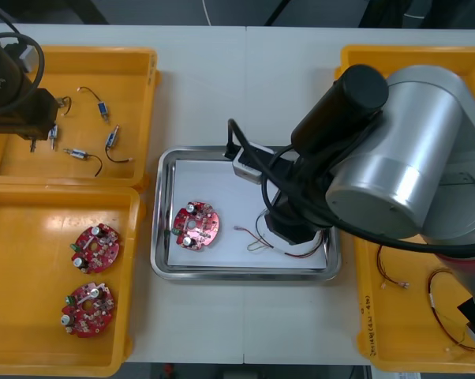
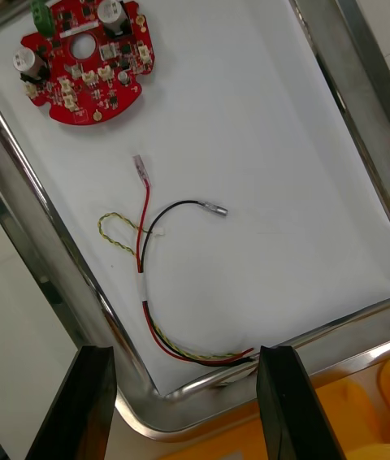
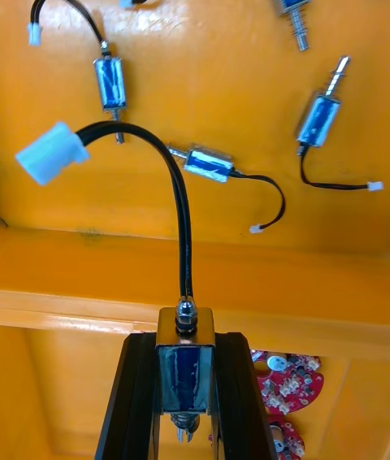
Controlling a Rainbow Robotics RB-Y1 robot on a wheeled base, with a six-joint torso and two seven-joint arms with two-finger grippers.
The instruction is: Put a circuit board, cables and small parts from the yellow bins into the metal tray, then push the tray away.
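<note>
Inside the tray [image 1: 237,273], at the middle of the worktop [image 1: 198,71], one board [image 1: 196,226] lies left of centre. A cable [image 2: 143,249] of red, black and yellow strands lies to its right, apart from it. Those two items look done.

The right arm [image 1: 411,158] reaches over the tray's right part. Its jaws stand apart with nothing between them, above the tray's right rim and just beside the cable's end. This reads as a release made, though one cable may not be all the task wants. More cables [image 1: 391,272] lie in the near right bin [image 1: 395,332].

The left arm [image 1: 9,87] is over the left side of the far left bin [image 1: 135,95]. Its jaws are clamped on a small part [image 3: 186,366], whose black lead arches away to a white plug. The part appears lifted clear of the bin floor. Other small parts [image 1: 111,138] lie loose in that bin, and two spare boards [image 1: 95,249] sit in the near left bin [image 1: 32,229].

No small part is in the tray yet, so the one in hand has to be carried right and set down there. The tray sits between the bins, not yet pushed away. By my reckoning the task is a little past halfway.
</note>
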